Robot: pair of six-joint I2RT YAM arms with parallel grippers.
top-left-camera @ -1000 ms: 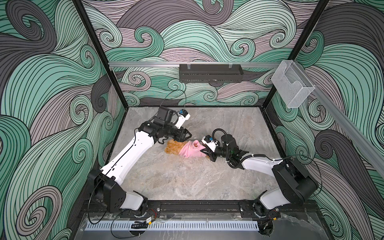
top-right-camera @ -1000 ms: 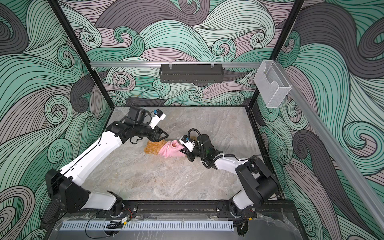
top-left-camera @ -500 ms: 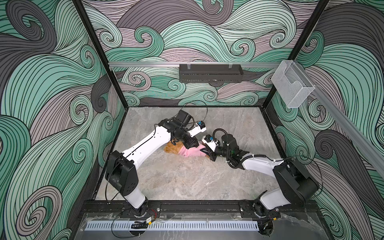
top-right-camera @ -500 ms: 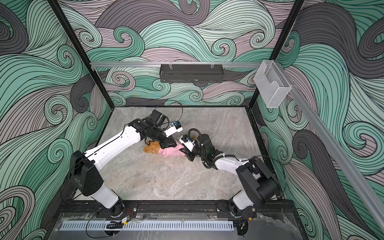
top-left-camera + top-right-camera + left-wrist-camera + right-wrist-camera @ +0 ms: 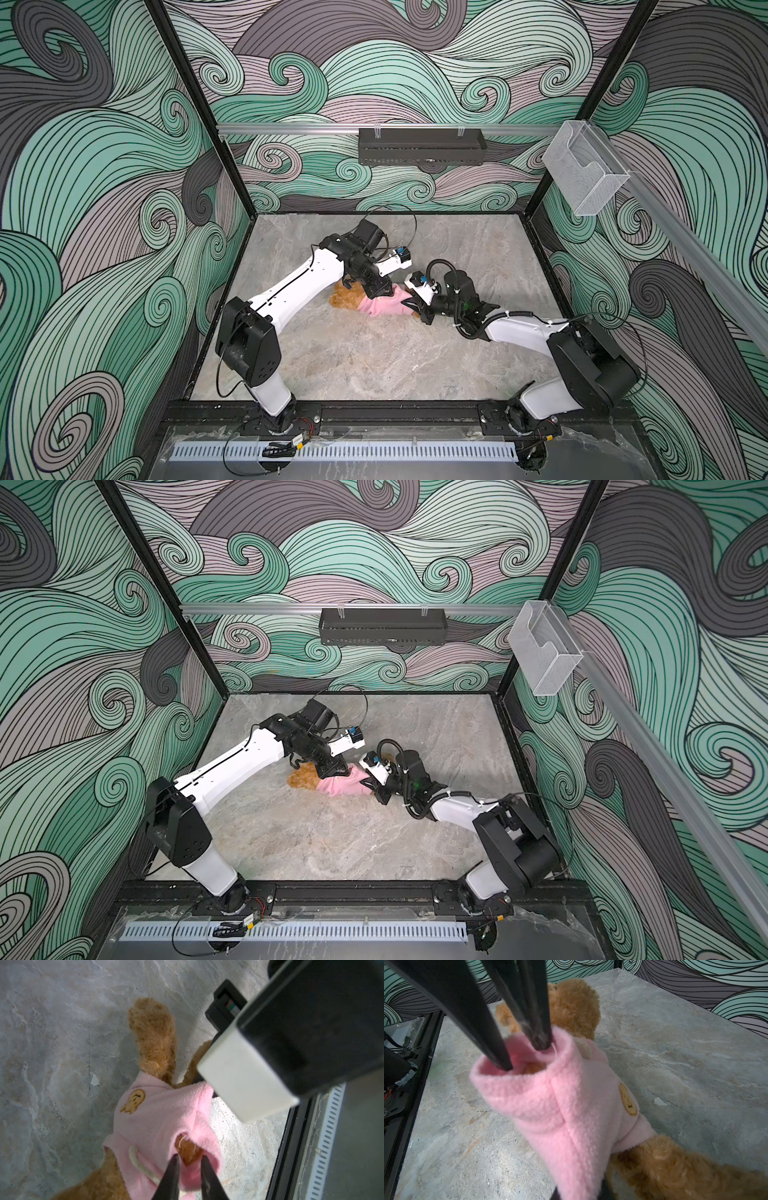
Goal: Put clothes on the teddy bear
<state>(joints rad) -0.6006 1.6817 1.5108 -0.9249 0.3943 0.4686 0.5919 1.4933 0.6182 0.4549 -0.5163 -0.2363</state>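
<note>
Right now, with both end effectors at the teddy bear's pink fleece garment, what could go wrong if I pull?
1. The left end effector has its fingers in the sleeve cuff; pulling may drag fleece rather than the paw through.
2. The right end effector grips the pink fleece garment at the hem; opposing pulls could slide it off the teddy bear.
3. Both end effectors work close together and might collide.

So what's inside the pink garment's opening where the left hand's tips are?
Brown fur of the teddy bear shows inside the pink garment's opening, between the left hand's fingers. The fleece covers the rest: which limb it is, and whether the fingers grip it, cannot be told.
</note>
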